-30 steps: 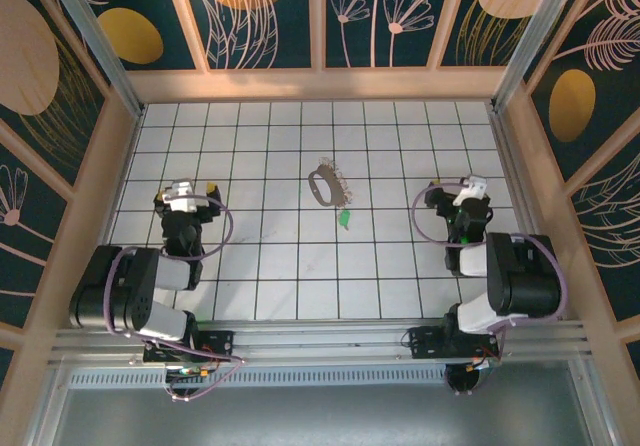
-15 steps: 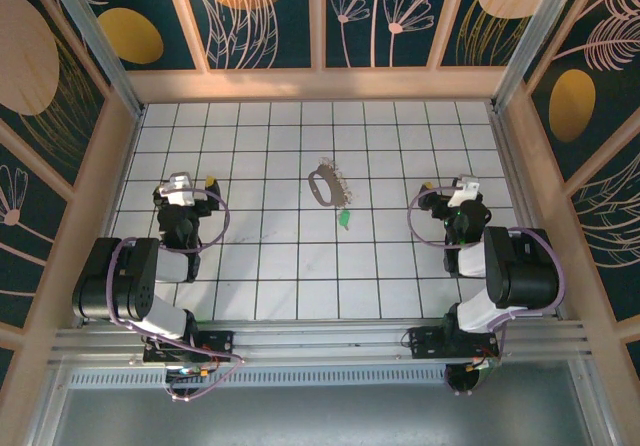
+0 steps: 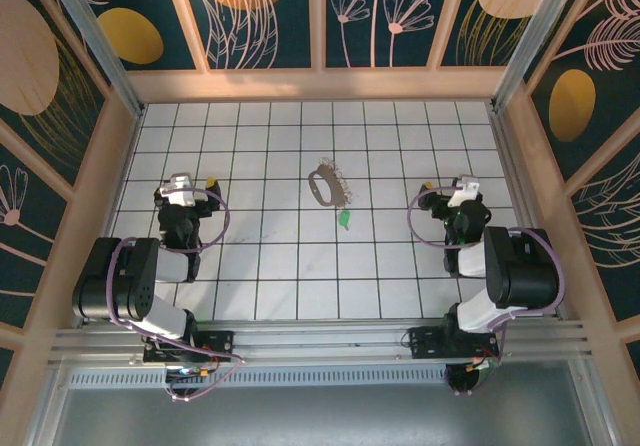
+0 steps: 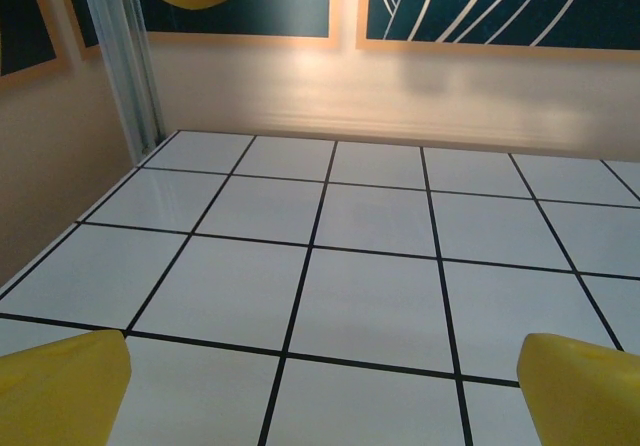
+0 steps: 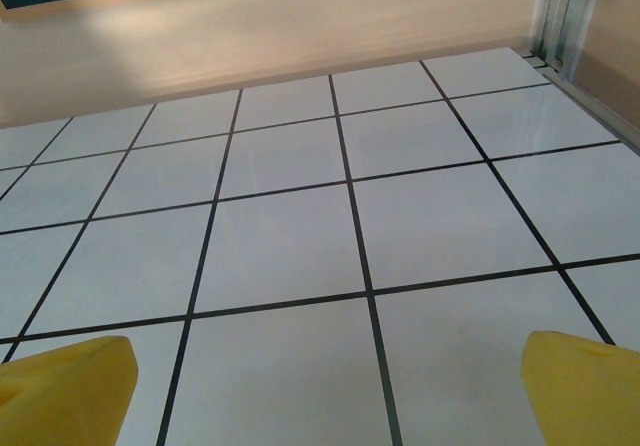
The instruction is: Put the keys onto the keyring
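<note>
The keyring, a dark brownish oval loop with greyish metal pieces along its right side, lies on the white tiled table near the middle. Just below and right of it lies the green-headed key, apart from the loop. My left gripper sits far to the left of both; its yellow fingertips stand wide apart over bare tile, so it is open and holds nothing. My right gripper sits far to the right, also open, with yellow fingertips spread over bare tile.
Wooden walls with patterned panels enclose the table on three sides. A metal post stands in the far left corner in the left wrist view, another post at the right wall. The arm bases line the near edge.
Over the last second the left arm moved slightly forward and the right arm slightly inward, then both held still. The key and keyring have not moved.
</note>
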`<state>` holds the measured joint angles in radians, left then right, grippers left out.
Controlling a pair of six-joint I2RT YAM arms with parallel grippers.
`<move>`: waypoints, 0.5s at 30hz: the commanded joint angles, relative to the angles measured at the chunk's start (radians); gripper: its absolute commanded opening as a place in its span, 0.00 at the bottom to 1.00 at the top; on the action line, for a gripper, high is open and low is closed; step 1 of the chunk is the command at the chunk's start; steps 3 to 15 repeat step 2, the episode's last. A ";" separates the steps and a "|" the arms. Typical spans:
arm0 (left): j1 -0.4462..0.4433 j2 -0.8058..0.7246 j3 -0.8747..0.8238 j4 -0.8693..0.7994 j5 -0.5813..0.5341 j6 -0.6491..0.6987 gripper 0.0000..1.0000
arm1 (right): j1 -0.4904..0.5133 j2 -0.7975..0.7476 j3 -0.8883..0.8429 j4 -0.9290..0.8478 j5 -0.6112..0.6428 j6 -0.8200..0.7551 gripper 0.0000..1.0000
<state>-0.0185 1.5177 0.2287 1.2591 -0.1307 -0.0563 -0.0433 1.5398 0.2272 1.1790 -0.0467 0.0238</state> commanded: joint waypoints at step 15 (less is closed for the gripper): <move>0.006 0.001 0.008 0.012 0.009 -0.010 0.99 | 0.003 0.000 0.018 0.048 -0.002 -0.015 0.99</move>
